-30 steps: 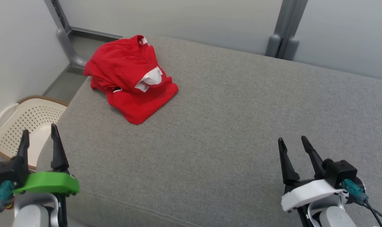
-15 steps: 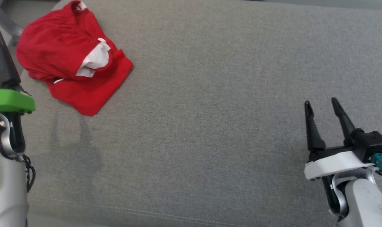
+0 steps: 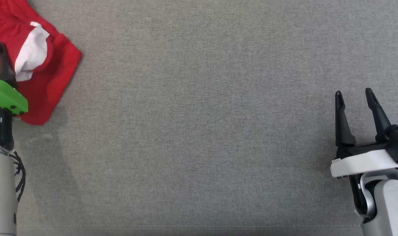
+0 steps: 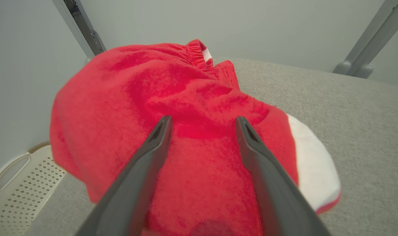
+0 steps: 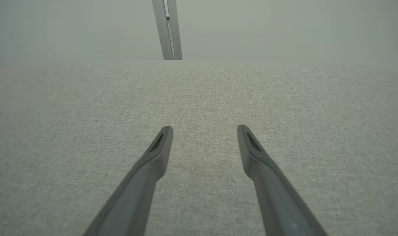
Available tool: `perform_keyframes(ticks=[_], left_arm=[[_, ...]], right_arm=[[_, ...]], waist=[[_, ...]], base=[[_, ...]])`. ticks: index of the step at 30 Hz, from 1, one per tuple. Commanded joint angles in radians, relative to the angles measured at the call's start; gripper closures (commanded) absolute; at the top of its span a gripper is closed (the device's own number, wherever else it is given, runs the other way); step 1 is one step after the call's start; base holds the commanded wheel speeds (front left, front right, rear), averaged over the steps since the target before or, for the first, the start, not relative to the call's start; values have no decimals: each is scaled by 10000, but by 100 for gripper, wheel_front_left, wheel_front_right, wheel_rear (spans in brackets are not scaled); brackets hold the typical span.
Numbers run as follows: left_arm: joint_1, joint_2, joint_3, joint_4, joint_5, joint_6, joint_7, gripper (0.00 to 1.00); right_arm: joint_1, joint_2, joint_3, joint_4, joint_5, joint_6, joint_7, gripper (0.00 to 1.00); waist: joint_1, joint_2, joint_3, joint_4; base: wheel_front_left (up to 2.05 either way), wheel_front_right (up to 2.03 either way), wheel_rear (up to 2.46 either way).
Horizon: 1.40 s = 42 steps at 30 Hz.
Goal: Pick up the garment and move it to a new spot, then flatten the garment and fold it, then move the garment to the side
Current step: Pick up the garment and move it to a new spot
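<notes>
The garment [image 3: 51, 72] is a crumpled red heap with a white patch, lying on the grey cushion at the head view's top left corner. My left gripper [image 4: 202, 123] is open, its two dark fingers spread over the heap's near side with red cloth [image 4: 185, 95] showing between and beyond them. Whether the tips touch the cloth I cannot tell. In the head view one left finger [image 3: 2, 62] stands in front of the garment, above the green wrist cover. My right gripper [image 3: 353, 92] is open and empty at the far right, over bare cushion [image 5: 199, 98].
The grey upholstered surface [image 3: 199, 131] stretches wide between the two arms, with its front seam near the bottom edge. A cream perforated basket [image 4: 15, 186] sits below the cushion's left end. Grey metal posts [image 4: 359, 42] stand against the pale wall behind.
The head camera has tipped down, so the whole picture shifted. Against the garment, my left gripper has advanced from well short of it to over its near side. Both grippers stayed open.
</notes>
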Motion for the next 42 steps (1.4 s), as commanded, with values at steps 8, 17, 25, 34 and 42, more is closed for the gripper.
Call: perform_keyframes(ticks=[8,17,25,34,42], left_arm=[[-165,155,-138,1257,-238,-11,1108,59],[-384,288,-191,1602,-103,-13,103,100],[-457,607,-154,907,153,87,-1289,100],[-801,836,-560,-1269,464,141,-1333,100],[-1373,680,-1265,-3641,677,27,-403,100]], right_arm=[[-94,7,73,-117,-67,5,78,0],[121,104,138,142,43,5,-28,0],[251,326,363,578,168,5,-180,0],[325,548,454,1150,391,5,-427,0],[281,719,532,1577,553,5,-565,0]], waist=[[-1,0,93,-284],[-1,0,-510,-290],[-1,0,-1337,-277],[-1,0,-2117,-634],[-1,0,-2553,-1531]], base=[[0,0,0],[0,0,0],[0,0,0],[0,0,0],[0,0,0]])
